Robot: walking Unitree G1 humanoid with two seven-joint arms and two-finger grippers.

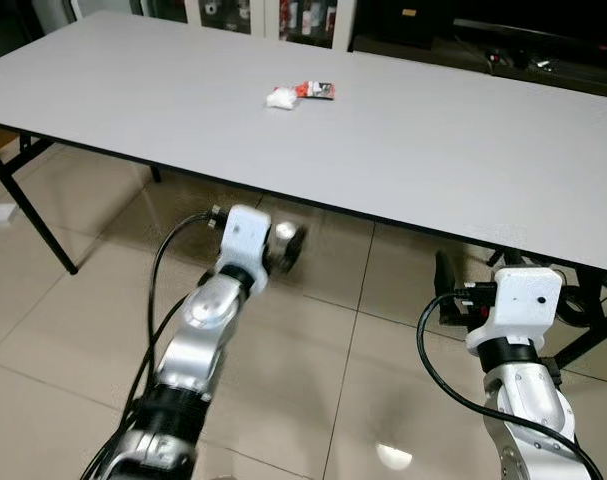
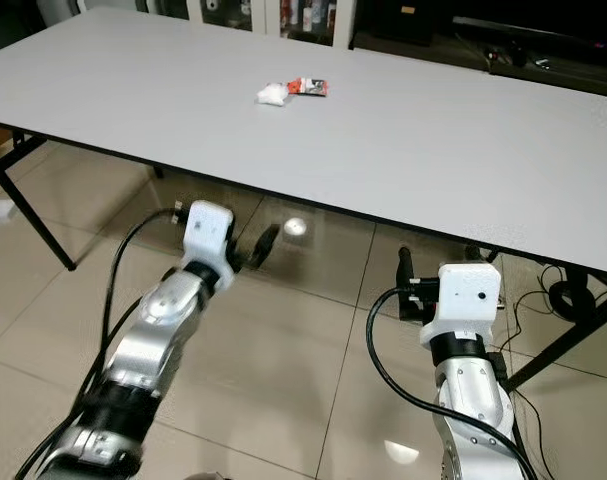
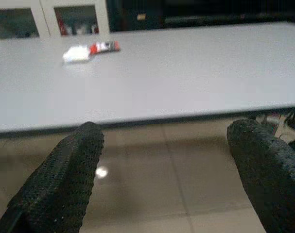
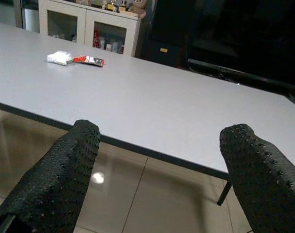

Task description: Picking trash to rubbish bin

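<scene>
A white crumpled wad (image 1: 280,98) and a red wrapper (image 1: 316,90) lie side by side, far from the near edge of the long grey table (image 1: 433,140). Both arms are held in front of the table's near edge, over the tiled floor. My left gripper (image 1: 289,246) is open, its fingers (image 3: 64,179) spread wide and pointing toward the table with nothing between them. My right gripper (image 1: 445,285) is open too, well to the right of the trash, and its fingers (image 4: 64,170) are empty. The wad (image 3: 77,53) and wrapper (image 3: 104,47) also appear in the left wrist view.
Black folding table legs (image 1: 28,205) stand at the left, and another leg with cables (image 2: 568,300) at the right. Glass-door cabinets (image 4: 89,26) line the wall behind the table. Glossy floor tiles (image 1: 73,320) lie under both arms.
</scene>
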